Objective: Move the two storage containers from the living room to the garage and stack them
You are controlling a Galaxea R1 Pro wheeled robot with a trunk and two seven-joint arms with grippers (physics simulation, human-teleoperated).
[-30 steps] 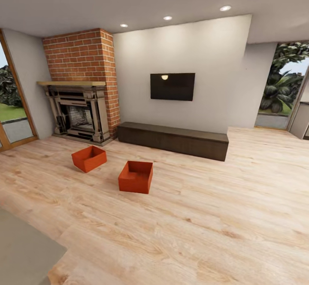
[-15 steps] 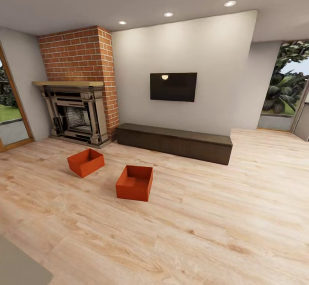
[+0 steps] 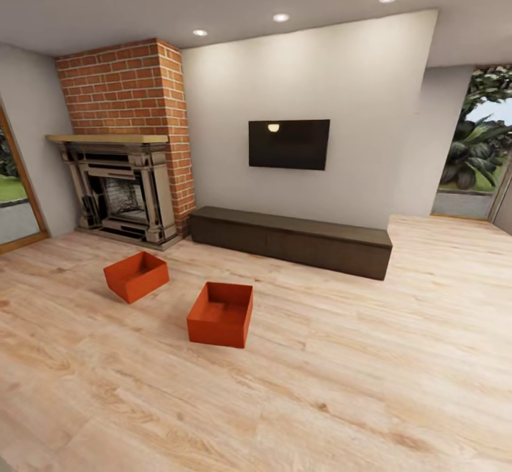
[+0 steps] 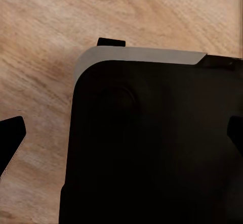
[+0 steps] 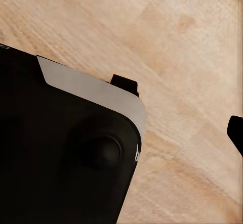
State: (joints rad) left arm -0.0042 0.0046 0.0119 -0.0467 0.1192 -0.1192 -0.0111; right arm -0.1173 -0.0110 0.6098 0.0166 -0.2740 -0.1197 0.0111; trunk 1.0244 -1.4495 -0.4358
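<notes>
- Head view looks across a living room with a light wood-plank floor (image 3: 370,358), cream walls and recessed ceiling lights.
- Two orange-red open-top storage containers sit on the planks, upright and apart from each other.
- One storage container (image 3: 220,314) is the nearer to the camera; the other storage container (image 3: 136,276) lies further back and to the left, turned at an angle, in front of the brick fireplace (image 3: 124,145).
- A long dark low cabinet (image 3: 291,239) runs along the wall beyond the containers, with a black wall TV (image 3: 289,144) mounted above it.
- A glass opening with green plants (image 3: 476,152) stands at the far right.
- Left wrist view shows a black rounded robot body (image 4: 152,143) with a pale grey edge above wood planks; a dark finger tip (image 4: 10,140) of the left claw pokes in at one edge, and I cannot tell whether that claw is released or clenched.
- Right wrist view shows the same kind of black body (image 5: 61,153) over planks, with a dark finger tip (image 5: 236,133) at one edge; the right claw's state cannot be told either.
- Neither container appears near either claw in the wrist views.
</notes>
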